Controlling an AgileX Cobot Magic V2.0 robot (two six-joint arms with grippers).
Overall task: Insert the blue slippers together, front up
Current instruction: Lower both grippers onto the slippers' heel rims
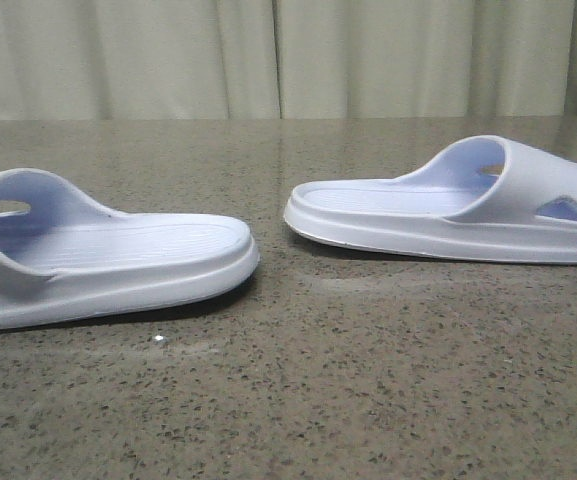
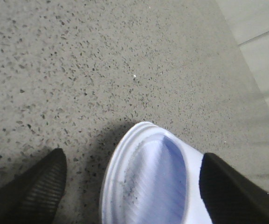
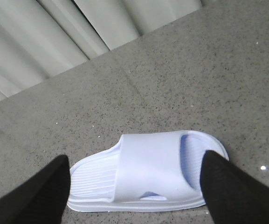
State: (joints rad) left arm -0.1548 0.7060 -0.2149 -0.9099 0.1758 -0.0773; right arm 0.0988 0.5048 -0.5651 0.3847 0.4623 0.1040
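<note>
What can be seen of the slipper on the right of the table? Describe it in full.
The right slipper is a very pale blue, almost white slide that looks like moulded foam. It has a wide strap with a triangular side cutout, a ribbed footbed with a raised rim, and a thick sole. It rests flat, sole down, on the speckled table, its open heel end pointing toward the left slipper, with a gap between them. The right end effector hangs open above it, fingers either side; no contact is visible.
</note>
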